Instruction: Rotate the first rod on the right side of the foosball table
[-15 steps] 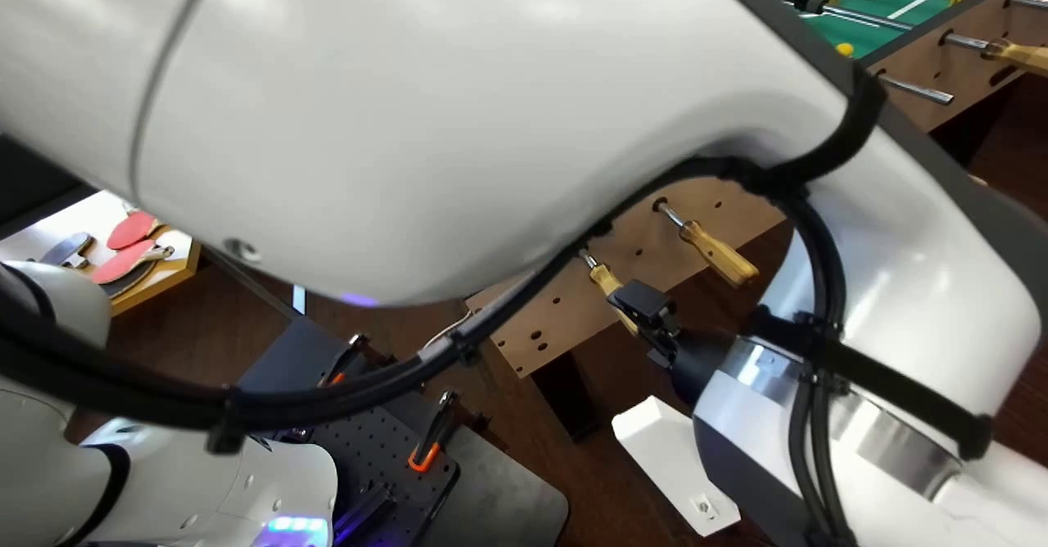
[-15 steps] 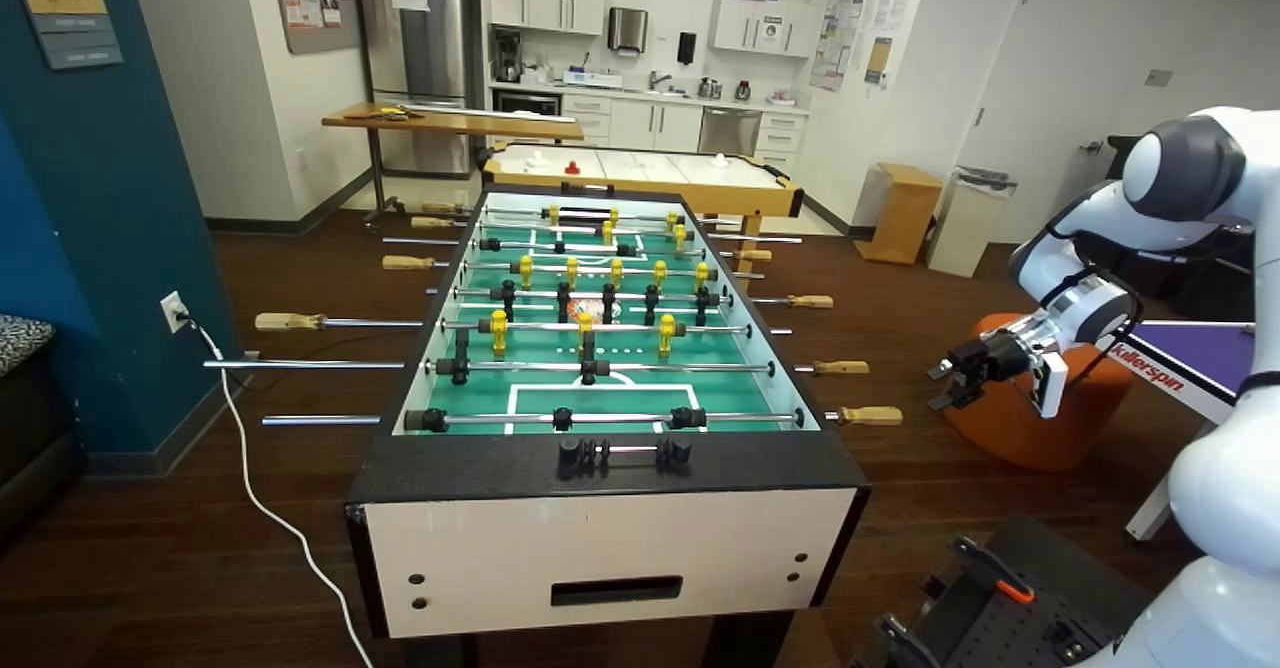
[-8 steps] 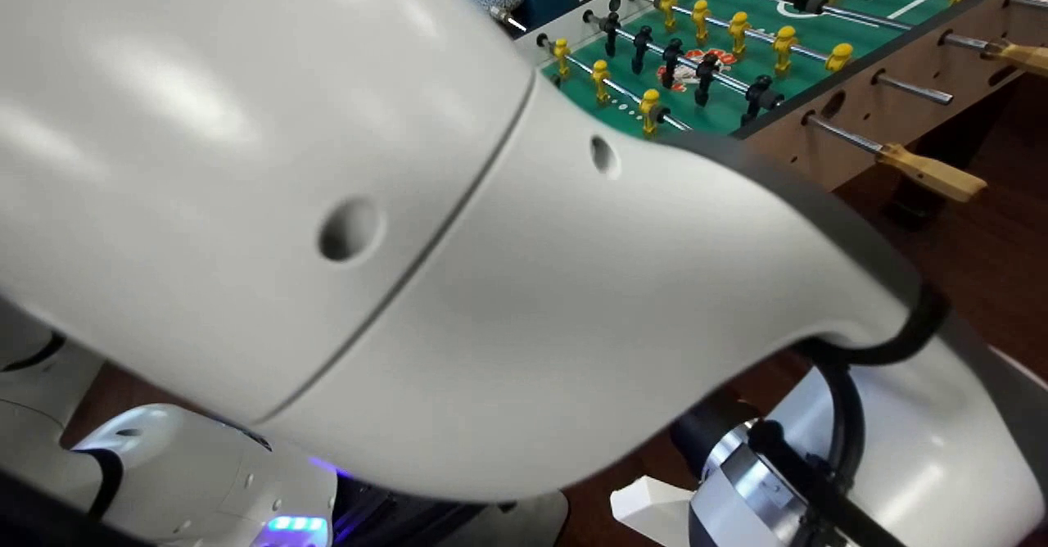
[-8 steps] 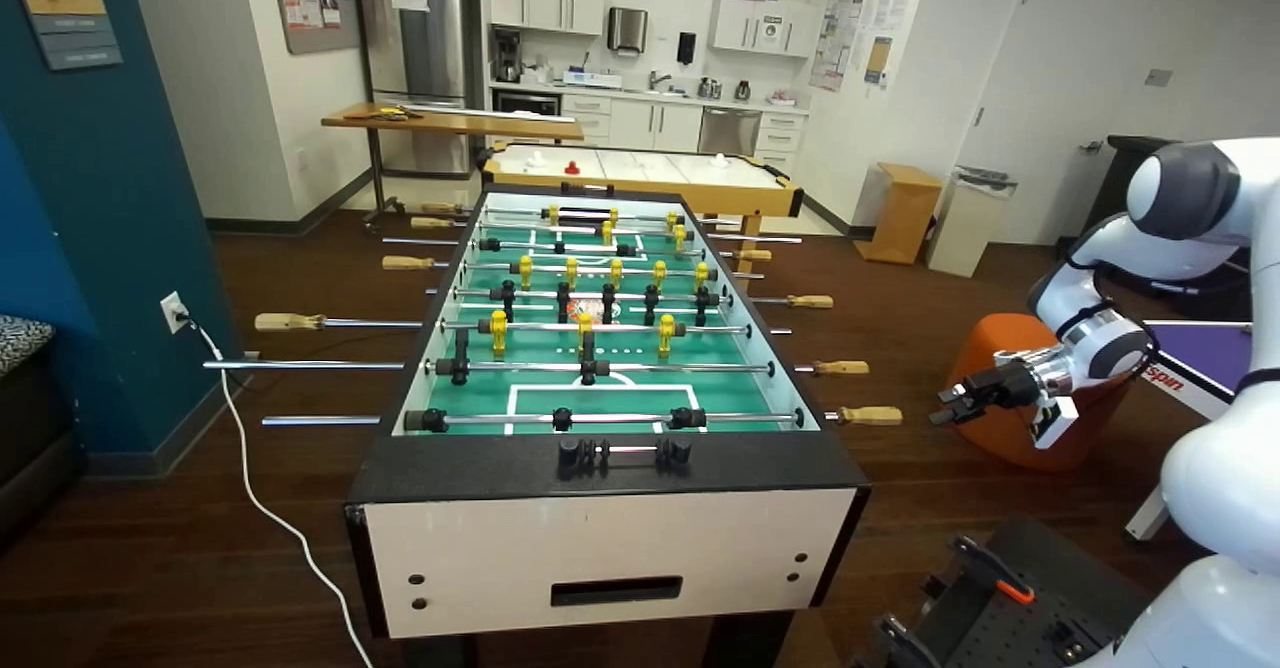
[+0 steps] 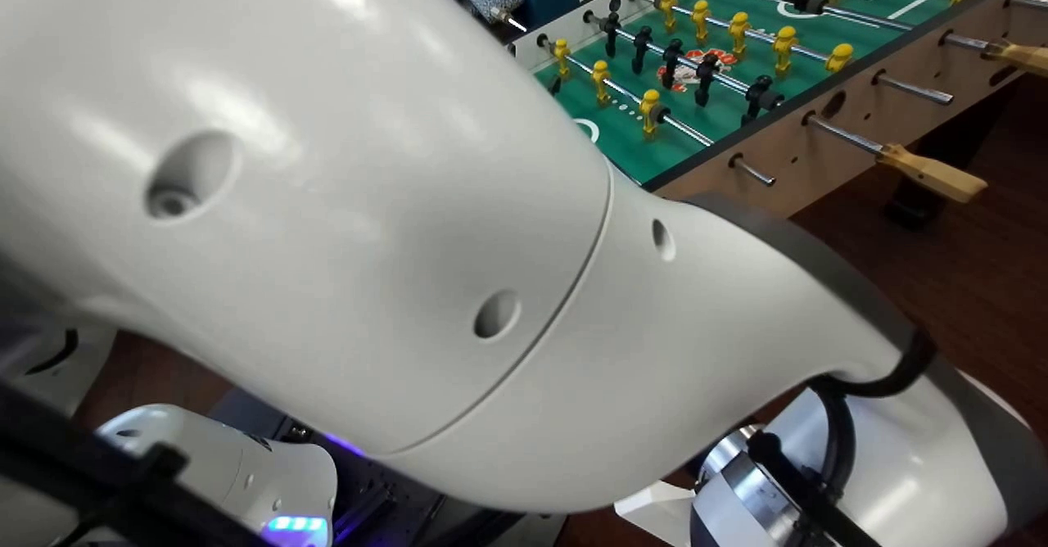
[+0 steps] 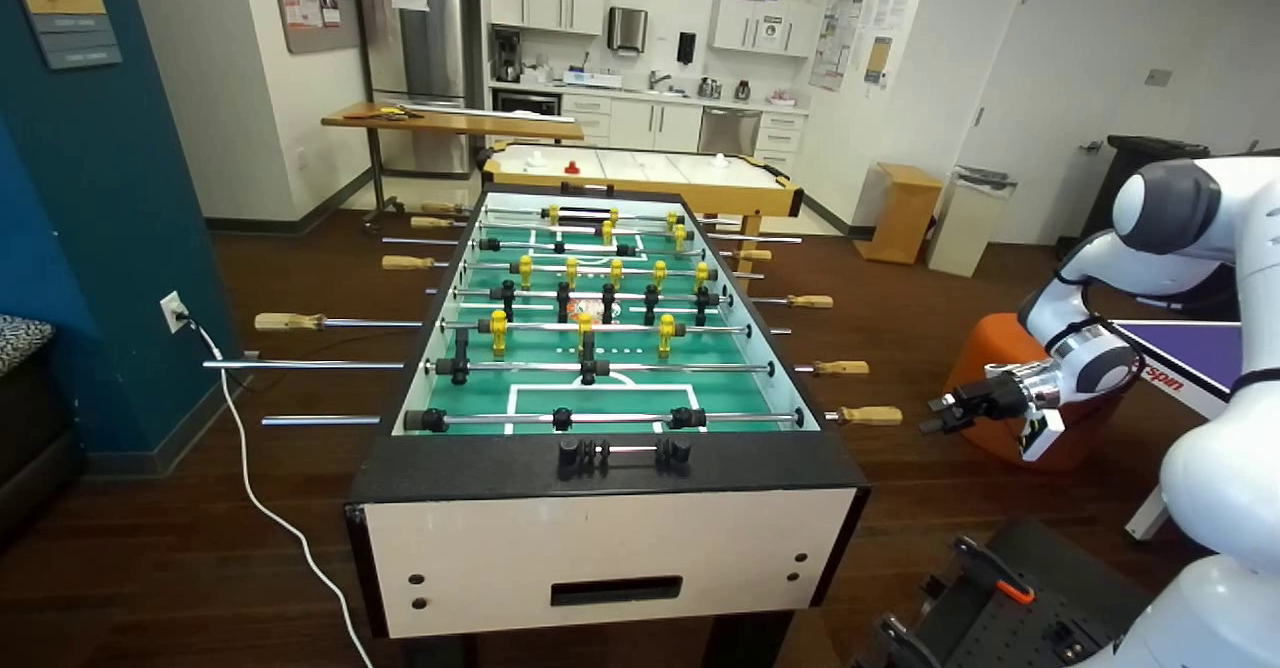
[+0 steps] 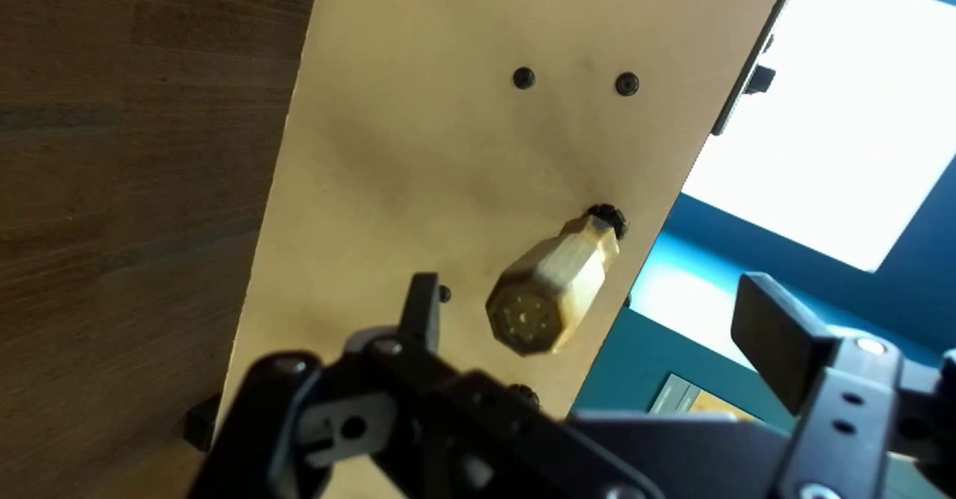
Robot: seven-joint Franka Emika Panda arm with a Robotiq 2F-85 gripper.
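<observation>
Green white-lined pitch (image 6: 625, 341), yellow figures (image 5: 783, 49), black figures (image 5: 705, 79), tan handle (image 6: 870, 415)

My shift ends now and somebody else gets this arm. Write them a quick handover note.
Black two-fingered pincer: open, holding nothing.
Tan faceted wooden handle: shows between the spread fingers in the wrist view, touching neither.
In an exterior view, it sits at the right end of the nearest metal rod of the green-pitched, black-rimmed foosball table.
Done: pincer faces the handle; no grip yet.
Left: likely advance, close on the handle, rotate the rod.
</observation>
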